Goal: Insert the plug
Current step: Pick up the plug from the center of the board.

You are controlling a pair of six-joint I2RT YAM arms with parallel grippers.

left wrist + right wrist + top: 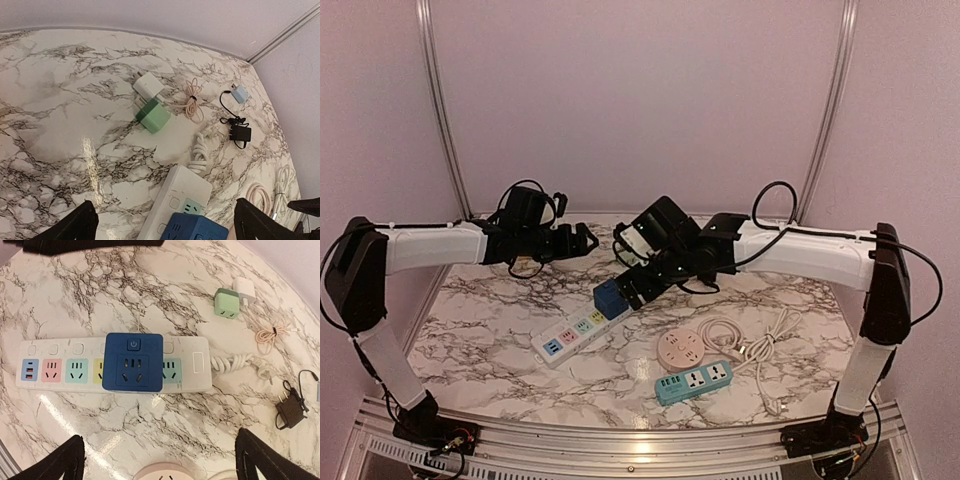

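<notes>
On the power strip: blue plug seated, both tools spread wide

Over the marble table [500, 330], the right gripper [626, 283] hangs just above the blue cube plug [610, 298]. Jaws spread wide. In the right wrist view both fingers [60, 465] sit at the bottom corners of the frame, well apart from the cube, nothing between them, touching nothing.

Left gripper [582, 240] is also spread wide and holds nothing; it is raised over the far left part of the table. Its fingers [75, 225] flank the lower frame edge, clear of the plug.

Blue cube plug [132, 362] is pushed down onto the white power strip [192, 362]. It sits between the yellow outlet and a green one. Its socket face points straight up; the power button lies toward the far side of the strip.

Strip's long axis: diagonal in the top view, near-left to far-right; the cube sits toward the far-right end. White coiled cord [232, 362] leaves that end.

Behind the strip: green charger [226, 305] touching a white charger [245, 287], a bundled pink cable [272, 332], a black adapter [290, 410]. Near edge, right: round pink socket [680, 350], teal power strip [693, 382]
</notes>
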